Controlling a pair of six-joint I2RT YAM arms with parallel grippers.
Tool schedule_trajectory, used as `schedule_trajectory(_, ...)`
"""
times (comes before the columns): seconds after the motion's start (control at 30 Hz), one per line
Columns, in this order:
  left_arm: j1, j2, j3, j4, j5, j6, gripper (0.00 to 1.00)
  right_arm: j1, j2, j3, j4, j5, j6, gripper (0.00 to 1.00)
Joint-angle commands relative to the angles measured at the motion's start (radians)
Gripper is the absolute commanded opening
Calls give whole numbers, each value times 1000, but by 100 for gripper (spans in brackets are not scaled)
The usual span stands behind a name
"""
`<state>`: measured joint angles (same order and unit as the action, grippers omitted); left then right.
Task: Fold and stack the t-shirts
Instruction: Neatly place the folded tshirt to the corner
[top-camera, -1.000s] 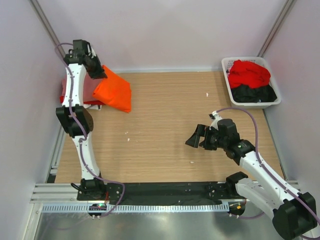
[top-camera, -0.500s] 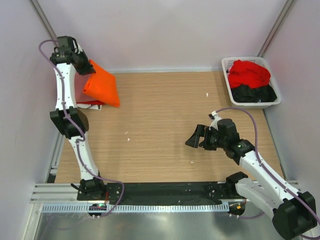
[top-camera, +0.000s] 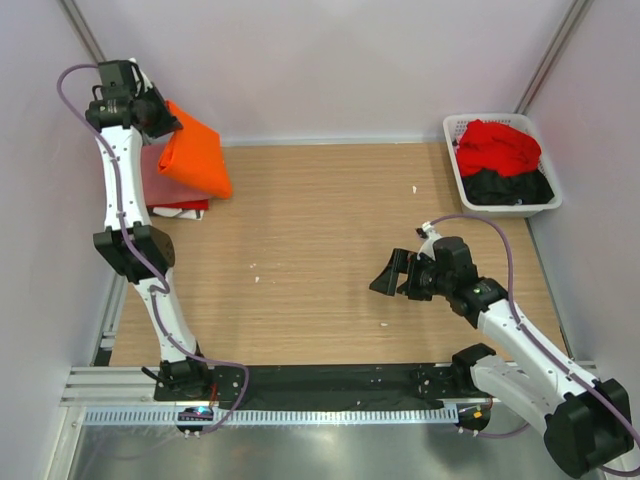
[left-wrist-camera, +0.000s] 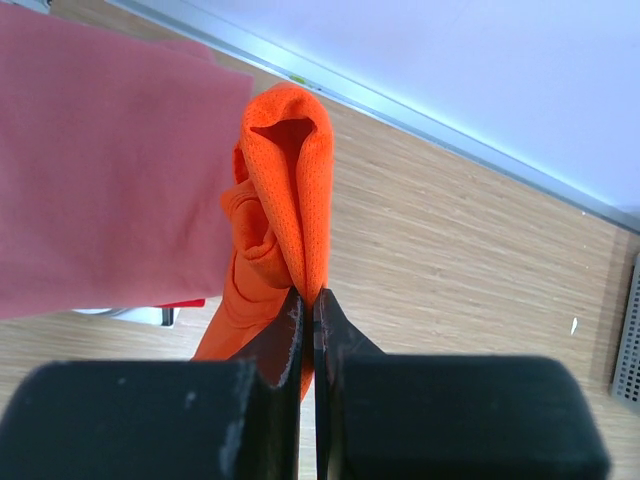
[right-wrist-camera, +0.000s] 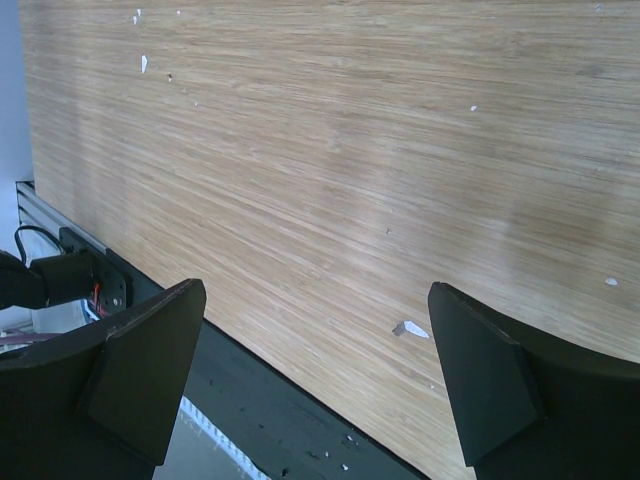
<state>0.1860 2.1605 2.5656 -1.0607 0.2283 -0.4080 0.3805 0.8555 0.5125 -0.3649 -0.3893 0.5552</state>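
My left gripper (top-camera: 152, 116) is shut on a fold of the bright orange t-shirt (top-camera: 196, 156), which hangs from it at the far left corner, raised over a pile. In the left wrist view the orange t-shirt (left-wrist-camera: 286, 190) is pinched at the gripper (left-wrist-camera: 308, 296). Under it lies a folded salmon-pink t-shirt (left-wrist-camera: 100, 170), seen from above as the pink t-shirt (top-camera: 160, 182), with red and white cloth edges (top-camera: 182, 207) below it. My right gripper (top-camera: 392, 276) stands open and empty over bare wood; its view shows the gripper (right-wrist-camera: 315, 288) above the table's near edge.
A white slatted basket (top-camera: 500, 117) at the far right holds a red t-shirt (top-camera: 497, 145) and a black t-shirt (top-camera: 512, 187). The wooden table (top-camera: 330, 220) has small white flecks. Walls close in on the left, back and right. A black rail (right-wrist-camera: 260, 420) runs along the near edge.
My left gripper has risen and swung left toward the corner, carrying the orange t-shirt off the table and over the pink pile. The right arm has not moved.
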Motion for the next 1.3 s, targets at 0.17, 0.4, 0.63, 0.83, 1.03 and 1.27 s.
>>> schedule_trajectory(0.17,23,-53,41,65,25,-8,0,6,19,1,53,-19,-11,100)
schedule_trajectory(0.4,39,-38,44,82,31,-9,0,6,31,-2,61,-25,-11,100)
schedule_trajectory(0.63,69,35,68,91,29,6,1,6,36,-9,64,-29,-8,100)
schedule_trajectory(0.83,118,120,110,136,45,5,2,8,51,-15,76,-33,-5,100)
schedule_trajectory(1.03,132,180,148,165,14,35,3,6,76,-38,99,-45,-1,100)
schedule_trajectory(1.27,132,217,150,251,-55,69,5,6,151,-62,171,-71,8,100)
